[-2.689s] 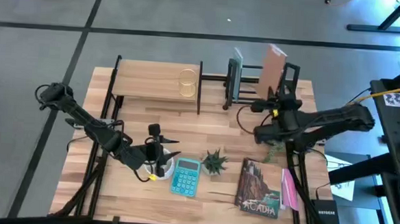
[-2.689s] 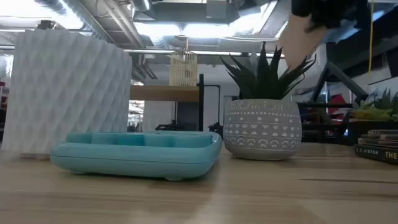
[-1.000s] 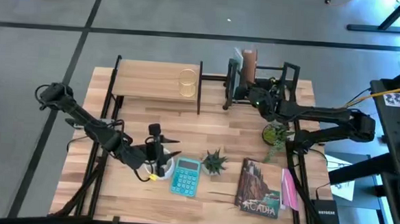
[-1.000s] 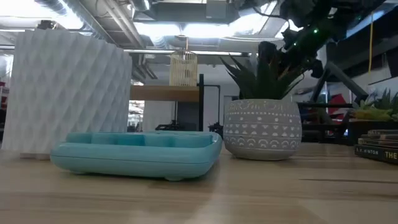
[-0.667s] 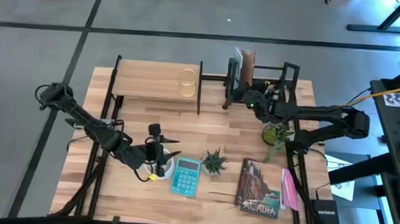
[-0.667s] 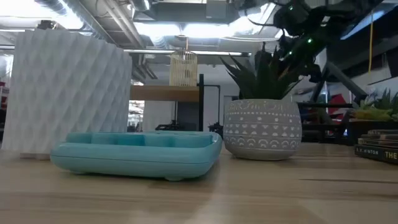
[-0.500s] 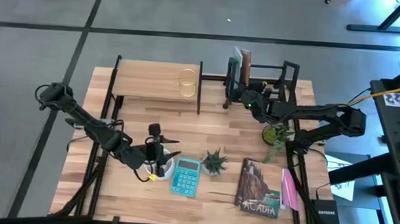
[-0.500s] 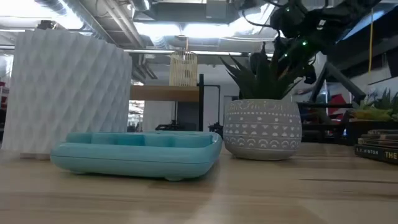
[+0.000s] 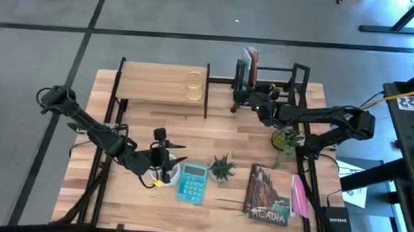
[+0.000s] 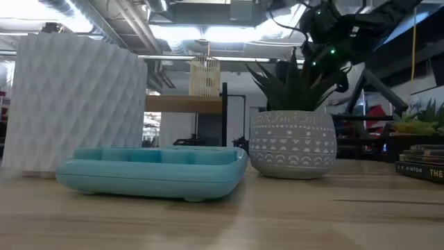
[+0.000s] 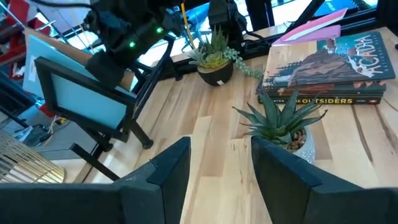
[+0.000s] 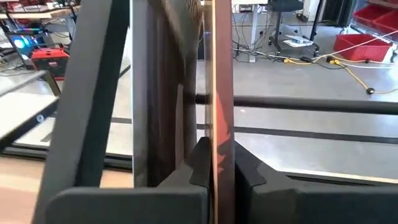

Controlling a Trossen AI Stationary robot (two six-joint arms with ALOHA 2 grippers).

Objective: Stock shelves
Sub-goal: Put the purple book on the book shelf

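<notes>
The wood-board shelf at the far left carries a gold wire basket. To its right stands the black bar rack, with a teal book upright in it. Beside that book stands a thin brown book, and my right gripper is shut on it at the rack's near side. My left gripper hovers open over the table's near left, next to a teal calculator, with nothing between its fingers. My right gripper pinches the brown book's near edge between its two fingers, one on each cover. The fingers come roughly level from the table's near right side. The book stands upright inside the rack, close beside the teal book; its bottom end is hidden.
A succulent in a white patterned pot stands beside the calculator. A stack of books and a pink folder lie at the near right. A small trailing plant sits under my right arm. A white textured block stands behind the calculator in the low view.
My right gripper has gone a little toward the table's left with the brown book. The book has tipped up from a slant until it stands upright against the teal book in the rack.
</notes>
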